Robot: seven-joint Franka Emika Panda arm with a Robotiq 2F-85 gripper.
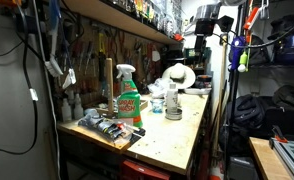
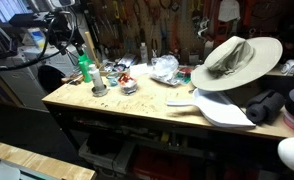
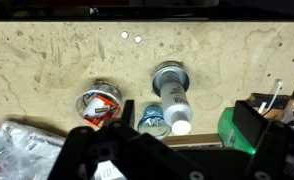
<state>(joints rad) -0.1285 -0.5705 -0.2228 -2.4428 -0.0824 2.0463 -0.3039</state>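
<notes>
In the wrist view my gripper (image 3: 192,128) is open and empty, its two black fingers spread wide, high above a wooden workbench (image 3: 57,55). Below and between the fingers stands a grey bottle (image 3: 168,88) with a white cap. A small blue glass (image 3: 152,122) is beside it. A red and white can (image 3: 99,103) sits to the left of the fingers, and a green spray bottle (image 3: 230,128) is by the right finger. In both exterior views the arm (image 1: 204,22) (image 2: 62,30) hangs above the bench, and the spray bottle (image 1: 129,98) (image 2: 85,68) shows.
A wide-brimmed hat (image 2: 235,60) (image 1: 177,75) and a white flat pan (image 2: 225,110) lie on the bench. A crumpled plastic bag (image 2: 165,67) (image 3: 12,150) is nearby. Tools hang on the back wall (image 2: 137,25). A shelf (image 1: 117,15) runs above the bench.
</notes>
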